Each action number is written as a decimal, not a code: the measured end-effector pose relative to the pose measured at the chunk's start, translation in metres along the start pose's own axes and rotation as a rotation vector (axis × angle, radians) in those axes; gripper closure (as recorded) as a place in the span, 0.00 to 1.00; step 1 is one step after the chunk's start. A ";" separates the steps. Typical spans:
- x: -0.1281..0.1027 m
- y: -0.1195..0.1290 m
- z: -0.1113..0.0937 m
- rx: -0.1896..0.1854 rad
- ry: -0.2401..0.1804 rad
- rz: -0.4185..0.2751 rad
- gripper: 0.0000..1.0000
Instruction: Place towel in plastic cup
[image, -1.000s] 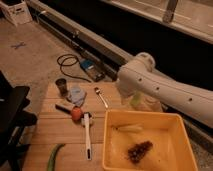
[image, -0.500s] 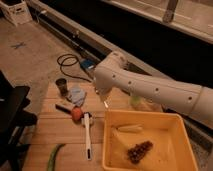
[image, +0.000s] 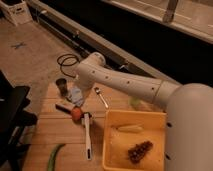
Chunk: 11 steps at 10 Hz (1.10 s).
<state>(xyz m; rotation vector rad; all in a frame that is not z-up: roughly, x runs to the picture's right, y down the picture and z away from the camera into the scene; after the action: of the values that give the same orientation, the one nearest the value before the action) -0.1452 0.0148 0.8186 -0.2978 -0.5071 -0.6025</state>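
Towel (image: 73, 97) — a pale blue-white cloth lying on the slatted wooden table (image: 55, 128), just beside the small dark grey cup (image: 61, 86) and just above the orange ball (image: 76, 114). Gripper (image: 81, 89), at the end of the white arm (image: 125, 85), is poised over the towel's right edge with jaws apart and nothing held.

Step in hand, as I judge it, is the pick. I would bring the jaws straight down on the cloth's middle. I would pinch a fold rather than a corner so nothing trails, then lift clear before swinging.

Plastic cup: I cannot make it out — the forearm covers much of the table's far side, and it may stand behind it.

Surroundings:
- spoon (image: 100, 96), near the towel's right
- dark flat block (image: 64, 106), just below the towel
- white-handled utensil (image: 87, 136)
- green vegetable (image: 54, 156)
- yellow bin (image: 135, 115), well apart from the towel

The grey cup and the spoon flank the towel closely, so a careless descent could knock either.
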 end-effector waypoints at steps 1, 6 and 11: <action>0.001 -0.001 0.009 -0.001 -0.016 0.011 0.35; 0.004 -0.001 0.013 0.008 -0.025 0.030 0.35; 0.055 0.000 0.054 -0.001 -0.058 0.110 0.35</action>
<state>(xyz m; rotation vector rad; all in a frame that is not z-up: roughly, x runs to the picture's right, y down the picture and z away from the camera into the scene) -0.1265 0.0116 0.8934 -0.3427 -0.5425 -0.4884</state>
